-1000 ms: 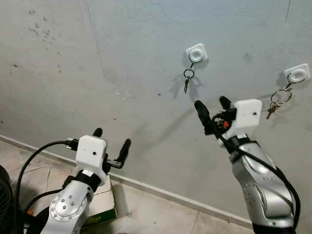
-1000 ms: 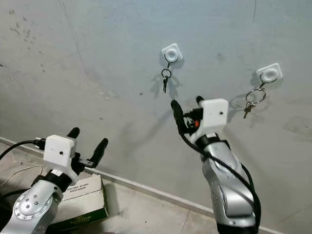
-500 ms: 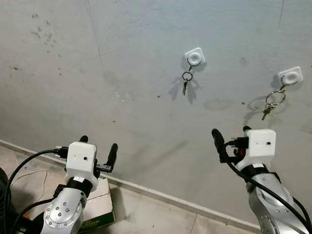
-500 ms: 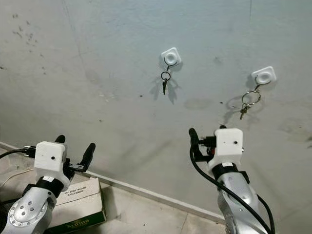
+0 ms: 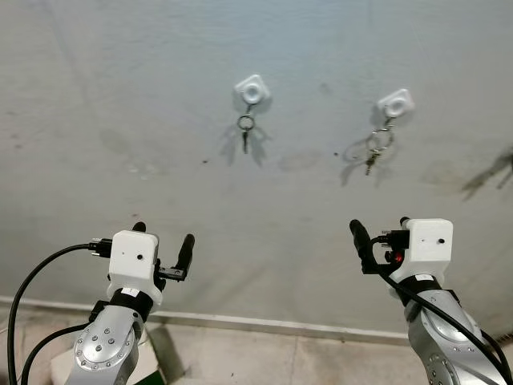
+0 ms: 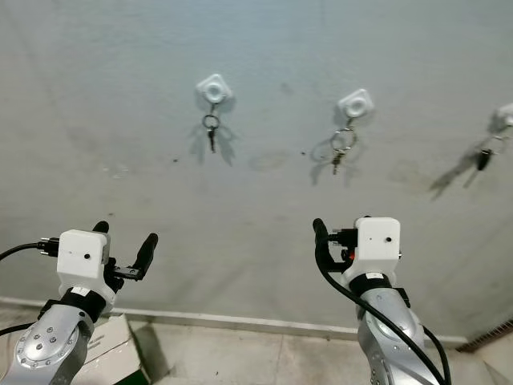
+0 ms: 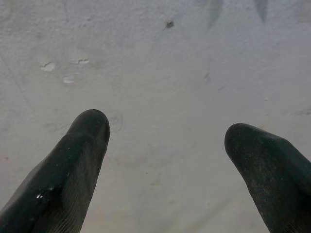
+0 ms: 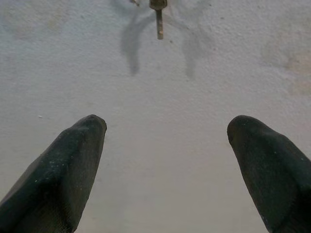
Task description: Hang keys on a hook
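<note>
Left pincer (image 5: 163,237): spread wide, nothing held.
Right pincer (image 5: 380,227): spread wide, nothing held, below the keys (image 5: 373,148).
Keys: hung on wall hook (image 5: 395,103).

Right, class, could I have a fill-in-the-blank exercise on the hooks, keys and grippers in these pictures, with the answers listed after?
1. Each white hook on the grey wall has a set of ____ hanging from it.
2. The fingers of the left gripper are ____, with nothing between them.
3. The right gripper hangs ____ the hooks, pointing at the wall.
4. The left keys and the middle keys hang against the ____.

Missing words: keys; open; below; wall
</note>
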### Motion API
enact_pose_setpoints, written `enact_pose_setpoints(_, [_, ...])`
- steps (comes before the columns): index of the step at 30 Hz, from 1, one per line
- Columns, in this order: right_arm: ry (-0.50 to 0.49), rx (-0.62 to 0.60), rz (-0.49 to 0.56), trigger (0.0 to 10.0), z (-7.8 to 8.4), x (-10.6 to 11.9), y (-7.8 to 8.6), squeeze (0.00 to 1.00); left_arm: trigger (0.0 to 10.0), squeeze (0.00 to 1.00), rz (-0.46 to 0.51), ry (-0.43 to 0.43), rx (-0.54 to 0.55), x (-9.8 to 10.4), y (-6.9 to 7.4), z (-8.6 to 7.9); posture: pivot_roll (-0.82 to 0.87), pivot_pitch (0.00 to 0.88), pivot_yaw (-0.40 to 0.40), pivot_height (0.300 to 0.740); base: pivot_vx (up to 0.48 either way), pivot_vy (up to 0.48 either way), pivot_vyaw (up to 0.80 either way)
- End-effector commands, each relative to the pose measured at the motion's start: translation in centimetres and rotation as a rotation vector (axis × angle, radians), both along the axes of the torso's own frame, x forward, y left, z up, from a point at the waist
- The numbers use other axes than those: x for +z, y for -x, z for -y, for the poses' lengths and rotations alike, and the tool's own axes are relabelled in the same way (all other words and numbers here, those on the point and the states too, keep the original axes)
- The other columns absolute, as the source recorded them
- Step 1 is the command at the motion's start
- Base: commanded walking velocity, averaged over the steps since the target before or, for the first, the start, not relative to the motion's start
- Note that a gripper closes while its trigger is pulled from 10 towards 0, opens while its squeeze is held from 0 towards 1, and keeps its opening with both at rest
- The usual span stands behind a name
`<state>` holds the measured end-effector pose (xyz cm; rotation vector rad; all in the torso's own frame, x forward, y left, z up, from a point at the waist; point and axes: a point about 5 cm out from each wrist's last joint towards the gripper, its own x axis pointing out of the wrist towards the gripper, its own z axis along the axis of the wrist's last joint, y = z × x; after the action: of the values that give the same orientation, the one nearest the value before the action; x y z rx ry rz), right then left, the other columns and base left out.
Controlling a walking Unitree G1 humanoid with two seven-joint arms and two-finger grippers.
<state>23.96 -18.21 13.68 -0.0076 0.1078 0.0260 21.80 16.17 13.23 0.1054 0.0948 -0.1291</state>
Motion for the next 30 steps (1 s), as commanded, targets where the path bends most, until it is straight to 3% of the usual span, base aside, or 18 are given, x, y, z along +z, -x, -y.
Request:
enact_pose_setpoints(1, [-0.012,0.015,0.012,10.0,-0.3,0.4,-0.4,0.00,10.0,0.00,-0.011,-0.012,0.000,-0.1,0.0,-0.1,0.12,0.026,-0.016,0.740,0.000,0.000,0.00])
enact_pose_setpoints(15, [-0.055,0.053,0.009,10.0,-1.6,0.4,-1.1,0.00,10.0,0.00,-0.011,-0.005,-0.011,0.0,-0.1,0.0,0.13,0.029,-0.018,0.740,0.000,0.000,0.00])
enact_pose_setpoints(30, [-0.082,0.058,0.005,10.0,-2.1,0.4,-1.7,0.00,10.0,0.00,-0.011,-0.002,-0.020,0.0,-0.1,0.3,0.14,0.026,-0.020,0.740,-0.266,0.000,0.00])
